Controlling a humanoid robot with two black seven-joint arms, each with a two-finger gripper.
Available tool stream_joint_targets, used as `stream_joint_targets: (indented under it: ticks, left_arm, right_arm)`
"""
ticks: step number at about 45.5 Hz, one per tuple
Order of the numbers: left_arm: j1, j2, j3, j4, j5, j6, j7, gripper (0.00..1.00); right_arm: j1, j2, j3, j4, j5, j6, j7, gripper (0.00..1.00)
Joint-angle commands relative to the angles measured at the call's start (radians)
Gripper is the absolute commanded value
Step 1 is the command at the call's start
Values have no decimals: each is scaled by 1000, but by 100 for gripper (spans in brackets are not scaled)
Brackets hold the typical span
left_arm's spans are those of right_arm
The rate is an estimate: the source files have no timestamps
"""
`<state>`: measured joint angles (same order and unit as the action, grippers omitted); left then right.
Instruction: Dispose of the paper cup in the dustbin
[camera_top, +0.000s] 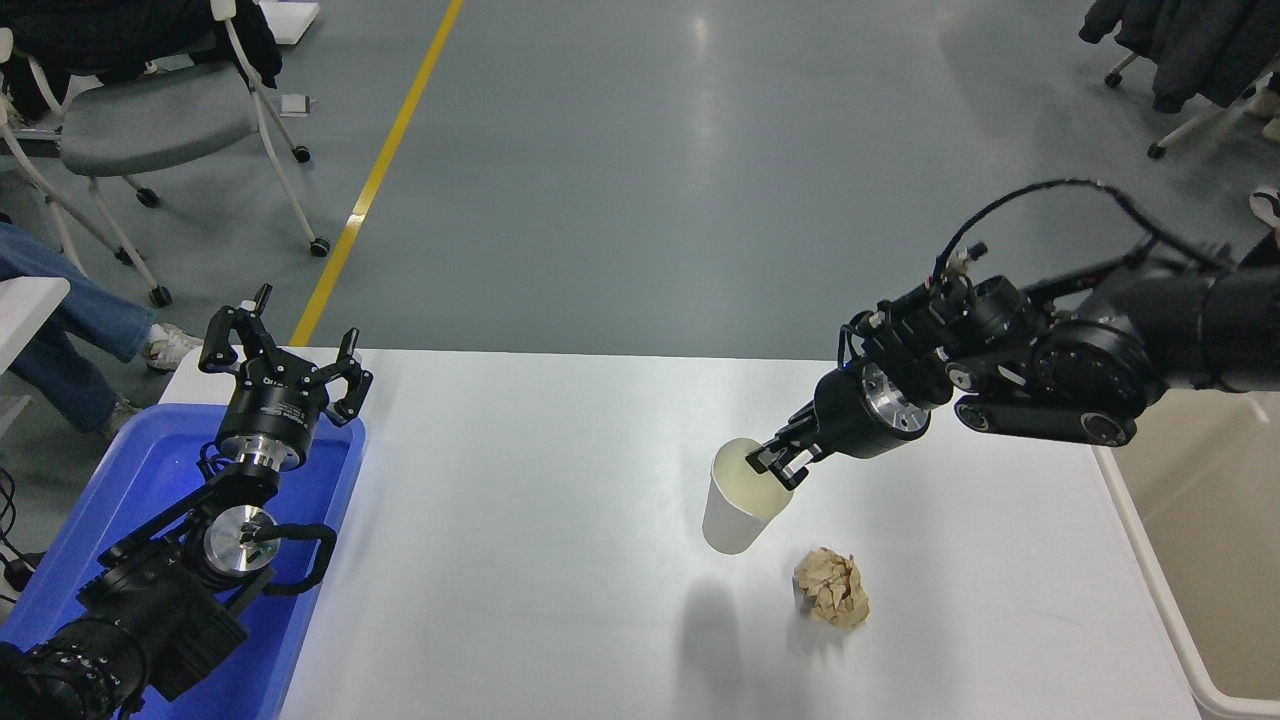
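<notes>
The white paper cup (738, 502) with a cream inside hangs upright in the air above the table, its shadow on the tabletop below it. My right gripper (778, 466) is shut on the cup's right rim, one finger inside the cup. The beige dustbin (1150, 575) stands at the table's right edge, to the right of the cup and partly cut off by the picture's edge. My left gripper (285, 352) is open and parked above the blue bin at the lower left.
A crumpled brown paper ball (832, 587) lies on the table just below and right of the lifted cup. A bright blue bin (120, 500) sits at the table's left end. A chair and a seated person's legs are at the far left.
</notes>
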<state>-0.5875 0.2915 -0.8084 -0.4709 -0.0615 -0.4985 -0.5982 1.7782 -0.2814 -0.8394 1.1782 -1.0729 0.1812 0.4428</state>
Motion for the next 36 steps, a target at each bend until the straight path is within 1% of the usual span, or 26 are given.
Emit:
stream_joint_targets:
  ticks: [1,10,22,31,32,36]
  left_arm:
    - [0,0,0,0,0,0,0,100]
    - [0,0,0,0,0,0,0,100]
    - [0,0,0,0,0,0,0,100]
    - [0,0,0,0,0,0,0,100]
    - [0,0,0,0,0,0,0,100]
    - [0,0,0,0,0,0,0,100]
  right_arm:
    - [159,-38,9,21,24,130,7,0]
    - [219,-56,17,28,30,162,5,0]
    - [218,-94,2,28,24,170,1,0]
    - [205,-197,-12,15,16,165,-3,0]
    - [193,-238,-27,3,7,162,-4,0]
    - [156,-301,-33,-44,-1,161,-3,0]
